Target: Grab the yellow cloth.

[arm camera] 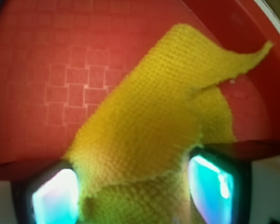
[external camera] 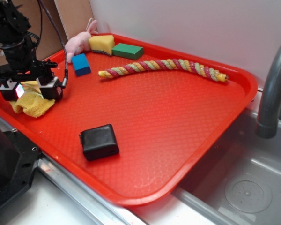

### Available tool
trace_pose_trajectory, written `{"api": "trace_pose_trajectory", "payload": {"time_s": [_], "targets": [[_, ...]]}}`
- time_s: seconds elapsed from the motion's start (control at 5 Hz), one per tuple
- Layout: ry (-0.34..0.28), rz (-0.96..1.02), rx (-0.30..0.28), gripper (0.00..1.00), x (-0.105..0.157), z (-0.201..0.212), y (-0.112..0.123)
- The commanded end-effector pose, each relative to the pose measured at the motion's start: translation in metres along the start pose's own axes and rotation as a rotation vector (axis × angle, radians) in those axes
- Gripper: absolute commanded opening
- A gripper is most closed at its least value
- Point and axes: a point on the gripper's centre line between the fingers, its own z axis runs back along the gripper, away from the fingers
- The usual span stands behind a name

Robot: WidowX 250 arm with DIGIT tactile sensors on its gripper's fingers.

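The yellow cloth [external camera: 36, 106] lies crumpled at the left edge of the red tray [external camera: 178, 122]. My gripper [external camera: 32, 91] is down over it and open, with one finger on each side. In the wrist view the cloth [arm camera: 149, 102] fills the middle and runs down between the two glowing fingertips [arm camera: 56, 196], which stand wide apart. My gripper [arm camera: 133, 186] straddles the cloth's near end. I cannot tell whether the pads touch the cloth.
On the tray are a black box [external camera: 99, 141], a blue block [external camera: 81, 64], a yellow sponge [external camera: 101, 43], a green block [external camera: 127, 50], a twisted rope [external camera: 164, 67] and a pink plush [external camera: 77, 43]. A sink [external camera: 243, 187] and faucet [external camera: 274, 89] are on the right.
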Motion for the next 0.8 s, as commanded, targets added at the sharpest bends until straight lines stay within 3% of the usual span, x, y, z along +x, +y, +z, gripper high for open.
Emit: {"api": "trace_pose_trajectory", "payload": {"time_s": [0.0, 0.4, 0.6], "targets": [[0.004, -0.103, -0.052, 0.0, -0.011, -0.004, -0.009], [0.006, -0.242, -0.102, 0.0, -0.023, 0.013, -0.008], [0.016, -0.447, -0.143, 0.0, -0.026, 0.058, -0.01]]}}
